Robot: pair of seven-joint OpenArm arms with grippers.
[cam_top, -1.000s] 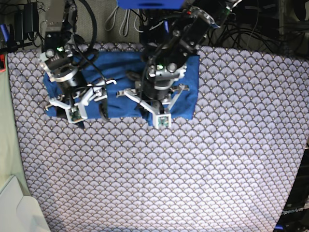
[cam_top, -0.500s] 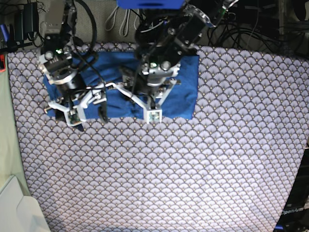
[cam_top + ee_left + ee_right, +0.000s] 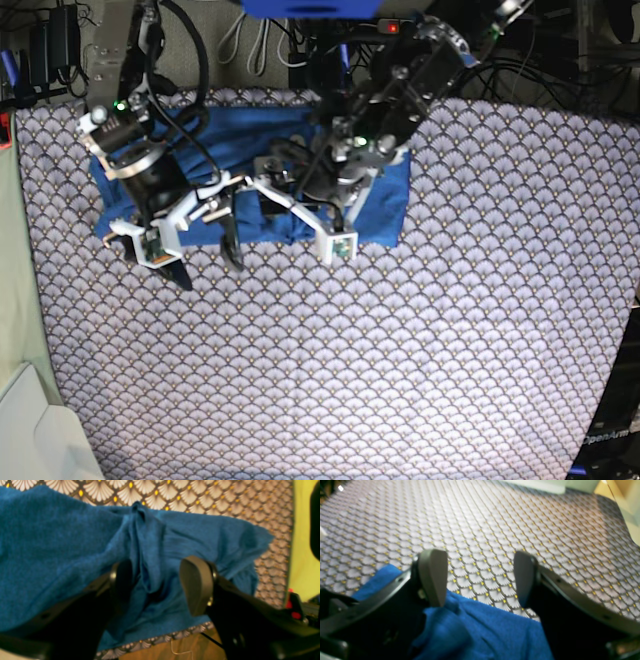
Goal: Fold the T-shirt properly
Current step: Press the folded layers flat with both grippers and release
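Right now your left gripper (image 3: 156,585) stands with its jaws parted, and a bunched vertical ridge of the T-shirt (image 3: 62,545) rises between the two pads without being pinched; one pad (image 3: 197,585) shows bare on its inner face, clear of the cloth, while the other sits close against the ridge, and you cannot tell whether it touches. Your right gripper (image 3: 477,580) is spread wide and holds nothing: its fingertips hang over the patterned cloth (image 3: 495,525), just past the shirt's near edge, with the blue fabric lying under the finger roots.

Outward from there, the base view shows the T-shirt (image 3: 385,200) as a folded blue band along the far edge of the patterned cloth (image 3: 400,380), toward its far-left corner, with both arms crowded over it and most of the cover bare in front.

Judge the shirt as light, soft and limp. It creases and puckers wherever a pad has drawn it up, so it will not keep a shape on its own, and a single-point lift will let it sag and drag its layers apart. It looks matte and knit, so you should expect fair grip and little slip, and no fragility to worry about. Take hold at an edge or corner where the layers lie flat, pinching all of them together, rather than at the loose ridge in the middle. Two holds spaced along one edge should carry a fold over evenly.
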